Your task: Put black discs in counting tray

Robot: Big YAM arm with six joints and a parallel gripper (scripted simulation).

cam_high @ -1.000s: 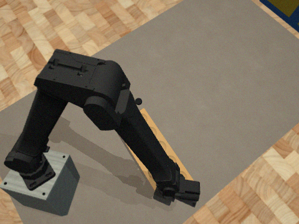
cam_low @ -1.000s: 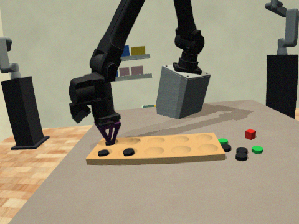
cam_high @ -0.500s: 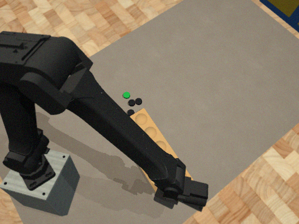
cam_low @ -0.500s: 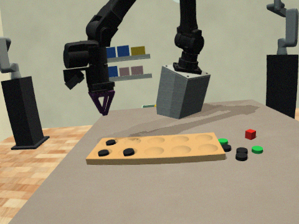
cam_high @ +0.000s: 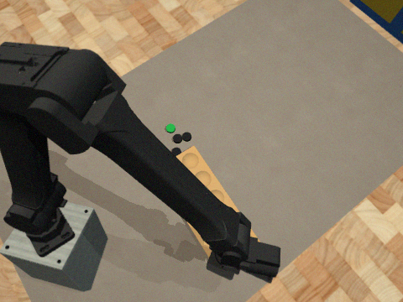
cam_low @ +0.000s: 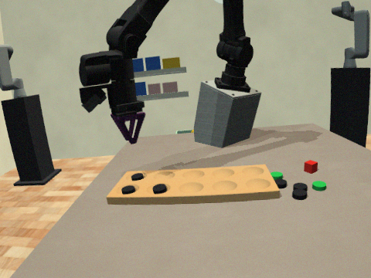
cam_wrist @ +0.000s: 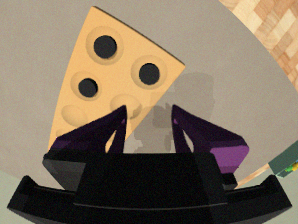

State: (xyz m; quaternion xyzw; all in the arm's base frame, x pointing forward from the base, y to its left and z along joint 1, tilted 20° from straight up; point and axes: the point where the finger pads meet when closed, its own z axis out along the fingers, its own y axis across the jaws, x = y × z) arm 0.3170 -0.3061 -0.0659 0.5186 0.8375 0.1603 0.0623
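gripper (cam_low: 131, 135): we see it released, empty, upper left
discs (cam_low: 159, 188): small, stiff, light; we'd pinch the rims
tray (cam_low: 216, 193): three in
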